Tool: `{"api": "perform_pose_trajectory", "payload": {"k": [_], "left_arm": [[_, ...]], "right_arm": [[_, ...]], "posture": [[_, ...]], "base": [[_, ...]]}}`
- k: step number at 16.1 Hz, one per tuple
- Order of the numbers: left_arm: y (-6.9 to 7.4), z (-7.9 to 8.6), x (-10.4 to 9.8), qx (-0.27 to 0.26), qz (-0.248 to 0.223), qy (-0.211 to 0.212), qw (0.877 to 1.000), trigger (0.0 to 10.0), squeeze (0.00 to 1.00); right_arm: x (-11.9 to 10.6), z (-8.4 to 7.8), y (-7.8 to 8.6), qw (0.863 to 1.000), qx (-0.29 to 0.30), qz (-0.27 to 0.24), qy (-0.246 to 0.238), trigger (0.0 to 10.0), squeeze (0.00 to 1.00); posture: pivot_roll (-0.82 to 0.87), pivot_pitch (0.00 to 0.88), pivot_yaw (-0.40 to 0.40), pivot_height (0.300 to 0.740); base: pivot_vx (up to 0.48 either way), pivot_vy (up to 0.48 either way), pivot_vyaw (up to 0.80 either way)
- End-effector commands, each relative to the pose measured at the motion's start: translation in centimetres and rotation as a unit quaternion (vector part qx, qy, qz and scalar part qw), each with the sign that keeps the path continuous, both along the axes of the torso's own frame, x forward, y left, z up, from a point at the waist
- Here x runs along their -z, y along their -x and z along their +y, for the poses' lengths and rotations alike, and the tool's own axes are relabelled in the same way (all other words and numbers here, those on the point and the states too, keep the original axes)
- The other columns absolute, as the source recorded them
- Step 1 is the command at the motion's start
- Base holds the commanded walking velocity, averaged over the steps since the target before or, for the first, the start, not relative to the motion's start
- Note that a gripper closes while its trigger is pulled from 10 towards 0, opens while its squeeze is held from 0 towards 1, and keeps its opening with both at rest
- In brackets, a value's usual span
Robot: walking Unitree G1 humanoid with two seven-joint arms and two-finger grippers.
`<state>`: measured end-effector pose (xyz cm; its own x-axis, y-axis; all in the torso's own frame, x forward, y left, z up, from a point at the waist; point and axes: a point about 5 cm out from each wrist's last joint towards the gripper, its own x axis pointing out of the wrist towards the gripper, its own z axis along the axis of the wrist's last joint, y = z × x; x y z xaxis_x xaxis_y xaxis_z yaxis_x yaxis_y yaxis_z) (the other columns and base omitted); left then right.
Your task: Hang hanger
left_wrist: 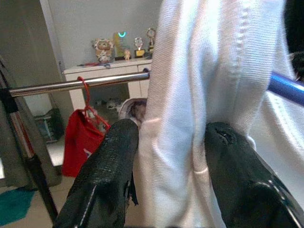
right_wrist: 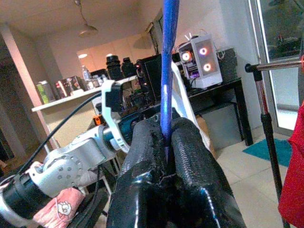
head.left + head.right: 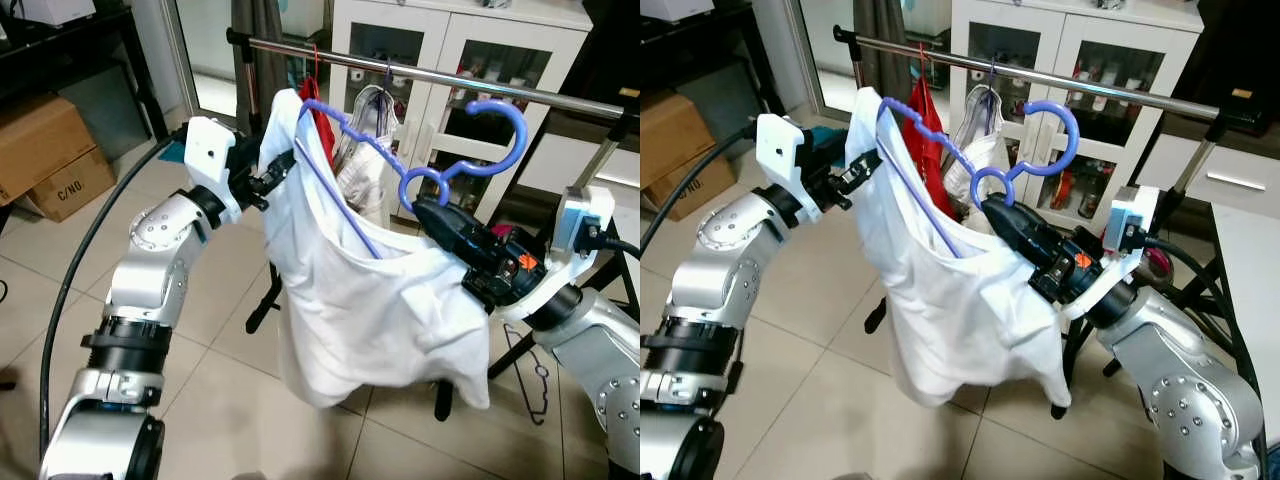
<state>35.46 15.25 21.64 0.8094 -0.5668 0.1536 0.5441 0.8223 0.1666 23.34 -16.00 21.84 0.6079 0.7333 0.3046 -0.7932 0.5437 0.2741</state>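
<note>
Blue hanger (image 3: 470, 150) partly inside white shirt (image 3: 370, 300)

floor (image 3: 220, 380): we see pale tiles
cabinet (image 3: 450, 60): white, glass doors; behind the rail
boxes (image 3: 45, 150): we see cardboard, stacked at left

head stereo pair: looks forward and down, both share the clothes rail (image 3: 440, 78) | left wrist: close along its fingers toward rail | right wrist: close, faces back into room
</note>
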Motion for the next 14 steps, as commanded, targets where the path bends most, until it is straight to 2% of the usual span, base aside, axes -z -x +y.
{"api": "perform_pose_trajectory", "payload": {"k": [1, 2, 8, 14], "left_arm": [[-0.21, -0.18, -0.32, 0.004, -0.007, -0.012, 1.0, 3.8, 0.0], [-0.4, -0.23, -0.26, 0.011, -0.005, -0.005, 1.0, 0.0, 0.0], [-0.57, -0.83, 0.04, 0.034, -0.001, 0.009, 0.999, 0.0, 0.0], [-0.42, -0.22, 0.01, 0.035, 0.002, 0.031, 0.999, 0.0, 0.0]], "right_arm": [[-0.78, 0.15, 0.42, 1.0, -0.013, -0.02, -0.002, 0.0, 0.0], [-0.86, 0.22, 0.37, 1.0, -0.013, -0.021, -0.003, 0.0, 0.0], [-0.93, 0.16, 0.31, 1.0, -0.01, -0.023, -0.002, 0.0, 0.0], [-0.89, 0.42, 0.08, 1.0, -0.014, -0.023, 0.0, 0.0, 0.0]], "posture": [[0.02, 0.0, 0.025, 0.74], [0.02, 0.0, 0.028, 0.74], [0.02, 0.0, 0.032, 0.74], [0.02, 0.0, 0.03, 0.74]], "base": [[0.0, 0.0, 0.0], [0.0, 0.0, 0.0], [0.0, 0.0, 0.0], [0.0, 0.0, 0.0]]}}
